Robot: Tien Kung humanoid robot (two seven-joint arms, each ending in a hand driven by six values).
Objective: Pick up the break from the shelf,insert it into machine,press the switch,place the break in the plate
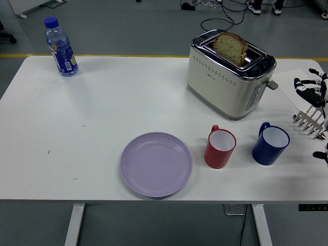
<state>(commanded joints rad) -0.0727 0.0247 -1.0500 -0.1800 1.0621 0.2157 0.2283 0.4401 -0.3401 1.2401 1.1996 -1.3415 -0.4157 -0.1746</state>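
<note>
A slice of brown bread [231, 47] stands upright in a slot of the cream and chrome toaster [225, 77] at the back right of the table, its top half sticking out. The toaster's lever [272, 84] juts from its right end. A lilac plate [156, 163] lies bare near the front edge. My right hand [312, 87] hovers at the picture's right edge, to the right of the lever and apart from it, fingers spread and holding nothing. My left arm is not in view.
A red mug [220, 147] and a blue mug [270, 144] stand in front of the toaster. A metal rack [310, 122] sits at the right edge below my hand. A blue-capped water bottle [61, 47] stands at the back left.
</note>
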